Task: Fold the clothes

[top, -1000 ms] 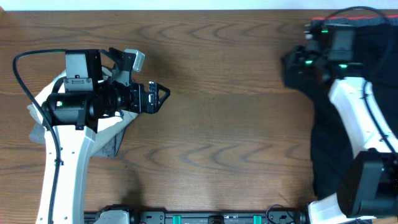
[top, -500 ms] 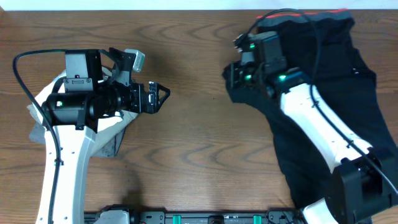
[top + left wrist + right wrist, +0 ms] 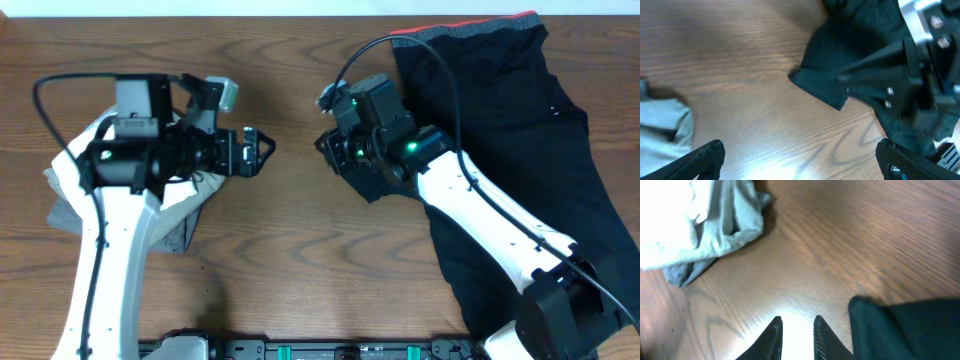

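**Both tools empty; black garment right, pale pile left**

Our right tool [image 3: 796,337] has its two tips slightly apart. Bare wood shows in the narrow gap and nothing is gripped. It hangs well above the table [image 3: 320,260], pointing left. Just to the right of its tips lies a corner of the black garment [image 3: 520,130], flat on the wood, well below the tips and not between them.

From there the garment spreads over the right side of the table, running from the far edge to the near edge, partly under the right arm. Its red hem [image 3: 470,28] lies along the far side.

Our left tool [image 3: 262,152] is wide open and empty, with its fingers [image 3: 705,155] at the two lower corners of the left wrist view. It points right, towards the right tool, with bare table between the two.

Under and behind the left arm, at the left of the table, lie the pale clothes [image 3: 70,190], white over grey, in a loose pile. They are well apart from the black garment.
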